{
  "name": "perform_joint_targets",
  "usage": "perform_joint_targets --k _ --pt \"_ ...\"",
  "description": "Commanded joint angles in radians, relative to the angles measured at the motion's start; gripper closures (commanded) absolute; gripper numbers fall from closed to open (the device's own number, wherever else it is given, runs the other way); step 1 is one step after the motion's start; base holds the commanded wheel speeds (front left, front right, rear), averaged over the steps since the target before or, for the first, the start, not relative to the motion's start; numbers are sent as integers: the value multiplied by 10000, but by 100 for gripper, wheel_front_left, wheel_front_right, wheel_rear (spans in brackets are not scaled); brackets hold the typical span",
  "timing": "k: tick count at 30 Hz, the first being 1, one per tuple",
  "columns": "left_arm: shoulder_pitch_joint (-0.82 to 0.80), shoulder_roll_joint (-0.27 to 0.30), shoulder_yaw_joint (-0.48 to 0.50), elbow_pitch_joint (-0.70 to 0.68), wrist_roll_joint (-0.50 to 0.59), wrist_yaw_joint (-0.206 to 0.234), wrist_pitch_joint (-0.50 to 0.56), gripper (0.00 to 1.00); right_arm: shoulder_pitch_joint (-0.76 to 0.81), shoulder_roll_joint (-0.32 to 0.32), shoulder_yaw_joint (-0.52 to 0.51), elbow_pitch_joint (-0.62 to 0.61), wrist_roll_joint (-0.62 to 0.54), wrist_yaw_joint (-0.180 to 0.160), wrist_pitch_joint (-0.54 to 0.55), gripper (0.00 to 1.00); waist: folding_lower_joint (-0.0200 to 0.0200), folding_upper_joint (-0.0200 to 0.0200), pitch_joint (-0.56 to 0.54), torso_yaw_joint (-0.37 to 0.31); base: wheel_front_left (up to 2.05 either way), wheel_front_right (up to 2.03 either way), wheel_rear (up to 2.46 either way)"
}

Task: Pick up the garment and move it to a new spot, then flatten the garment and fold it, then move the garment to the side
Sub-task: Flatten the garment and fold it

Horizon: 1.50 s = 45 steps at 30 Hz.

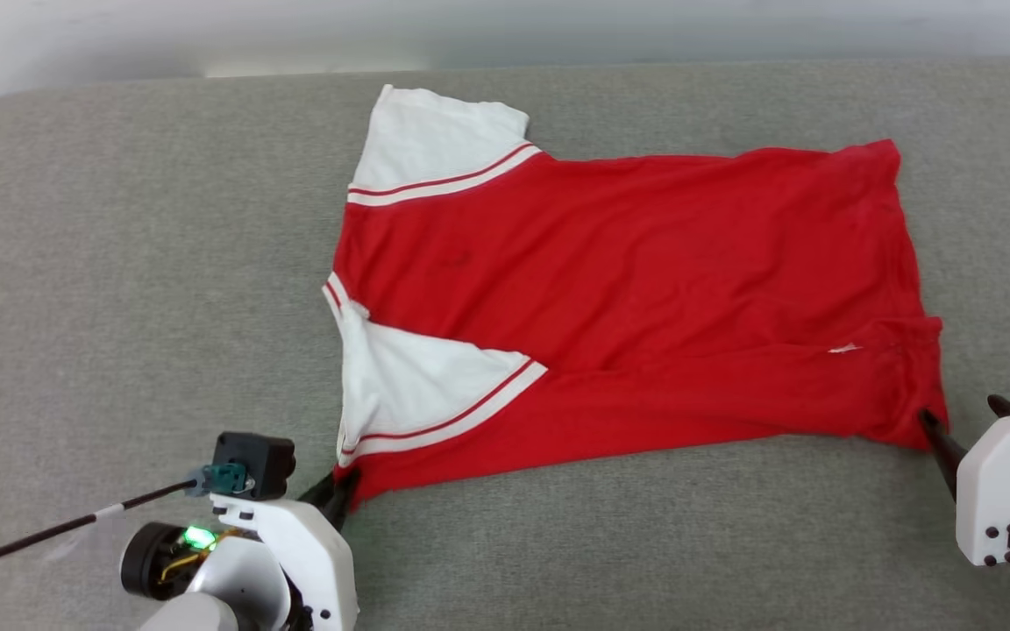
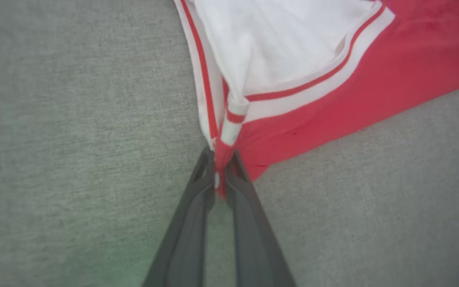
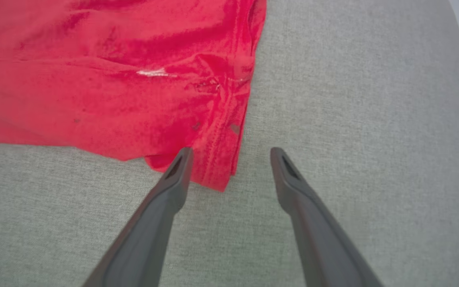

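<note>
Left gripper [image 2: 221,171]: low in the left wrist view, its two dark fingers are pinched together on the garment's corner, right where the striped trim [image 2: 209,99] runs into the red body.
Right gripper [image 3: 231,159]: fingers apart, tips down at the hem corner [image 3: 213,171]. One tip overlaps the red cloth and the other sits over bare gray, so nothing is clamped yet.
Garment [image 1: 628,307]: spread sideways across the middle of the head view, sleeves toward the left of the frame and hem toward the right, on the gray surface [image 1: 119,263].
Step in hand: we judge it to be taking both near corners, as if for a fold or a pull flat. One corner is taken and one is left.
How we would do it well: set the right fingers deeper so both straddle the doubled hem, then close. After that, move the two arms level and together so the near edge stays taut and does not sag.
Risk: a shallow bite on the hem may slip, and an uneven pull would skew the cloth.
Cloth: thin, limp knit with fine creases, and a puckered stitched hem at the right.
Sleeve panel [image 1: 408,377]: white and wedge-shaped, lying inward over the red body.
Surface: gray woven fabric, matte and slightly coarse. It probably gives the cloth some drag.
</note>
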Motion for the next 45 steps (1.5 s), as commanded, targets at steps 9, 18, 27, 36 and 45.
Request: perform_joint_targets --k 9,18,27,36,45 --pt "-459 285 -169 -1254 582 -73 -81 100 -623 273 -202 1757 28 -6 33 0 0 -1 399 592 0 0 0" --pt "-640 479 -444 -1173 635 -432 121 100 -458 400 433 2776 676 45 440 100 0 -1 711 821 0 0 0" --pt "-335 1041 -503 -675 508 -753 327 100 -494 -176 38 2469 717 -12 224 100 0 -1 78 506 0 0 0" --pt "771 1895 -703 -1137 -68 -1012 842 100 469 -992 54 961 1413 -12 1302 100 0 -1 -893 116 0 0 0" --pt "2210 2315 -947 -1797 -783 -835 1226 100 2051 -1095 -444 -73 1674 -14 2353 100 0 -1 -1154 -25 0 0 0"
